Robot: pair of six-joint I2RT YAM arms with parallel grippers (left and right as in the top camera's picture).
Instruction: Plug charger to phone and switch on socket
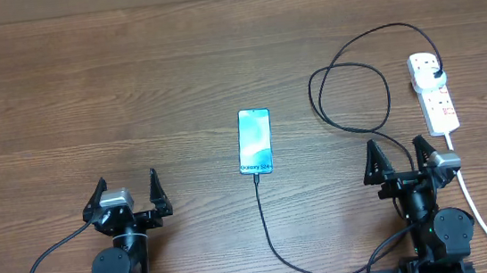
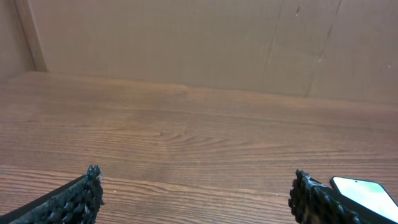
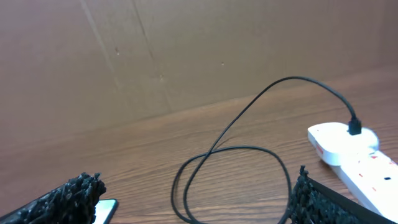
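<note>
The phone (image 1: 256,141) lies flat mid-table with its light blue screen lit. The charger's thin black cable (image 1: 265,219) runs from the phone's near end toward the front edge, and its connector tip sits at the phone's bottom port. Further right the cable loops (image 1: 352,99) up to a black plug (image 1: 436,74) seated in the white socket (image 1: 434,93). My left gripper (image 1: 128,197) is open near the front left, with nothing between its fingers. My right gripper (image 1: 400,157) is open at the front right, beside the socket. The phone's corner (image 2: 367,193) shows in the left wrist view. Cable loop (image 3: 236,174) and socket (image 3: 348,152) show in the right wrist view.
A thick white cord (image 1: 479,212) leaves the socket and runs to the front right edge. A brown cardboard wall (image 2: 199,43) stands behind the wooden table (image 1: 132,93).
</note>
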